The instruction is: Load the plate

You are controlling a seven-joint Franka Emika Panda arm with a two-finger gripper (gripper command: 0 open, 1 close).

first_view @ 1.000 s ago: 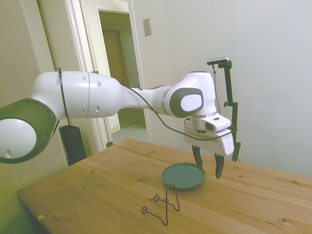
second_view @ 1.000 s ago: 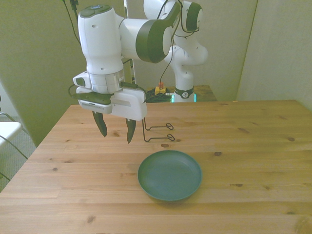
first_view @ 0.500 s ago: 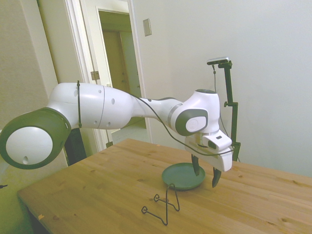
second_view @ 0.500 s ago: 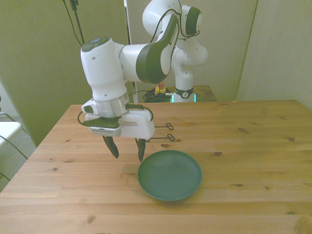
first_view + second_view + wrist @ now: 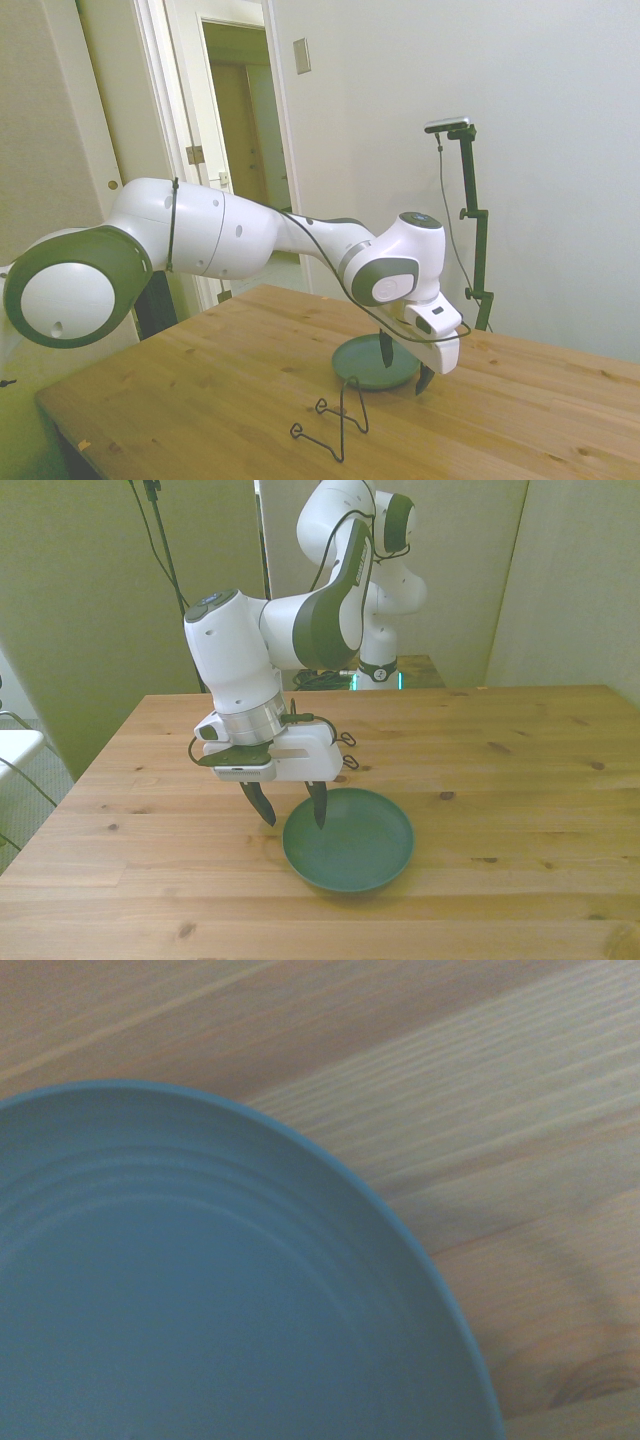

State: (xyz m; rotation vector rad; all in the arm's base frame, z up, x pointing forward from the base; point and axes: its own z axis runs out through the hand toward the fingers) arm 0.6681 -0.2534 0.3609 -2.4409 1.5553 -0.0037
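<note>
Gripper [image 5: 292, 808] low over the teal-grey plate [image 5: 360, 848], fingers spread astride its rim on the front view's left; black wire stand [image 5: 335, 420] nearby on wooden table [image 5: 520, 780].

Over the past second the white Franka arm [image 5: 300, 630] has dropped and swung toward the plate [image 5: 360, 852], carrying its gripper [image 5: 291, 808] from above bare table at the plate's 10 o'clock, front view, down to the rim. The spread fingers now straddle that rim at 9 o'clock, one tip over the dish, the other outside it.
</note>
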